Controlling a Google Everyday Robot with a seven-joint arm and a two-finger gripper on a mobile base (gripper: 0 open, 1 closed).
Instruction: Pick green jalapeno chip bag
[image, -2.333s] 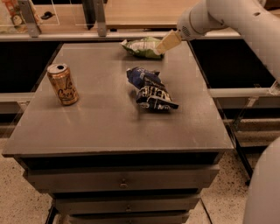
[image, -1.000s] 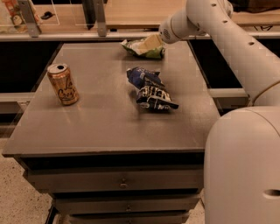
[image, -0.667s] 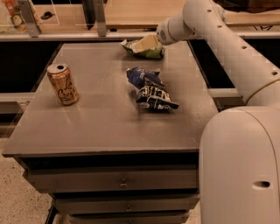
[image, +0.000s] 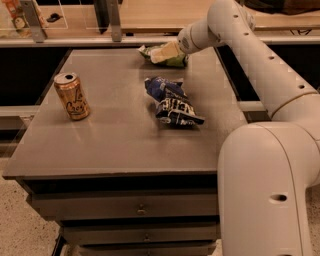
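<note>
Gripper over the green jalapeno chip bag at the table's far edge.
It hides much of the bag; whether it is spread or pinching the foil, I cannot tell.

Lab-like room: drawer cabinet, speckled floor, pincer at cabinet's far edge.
</note>
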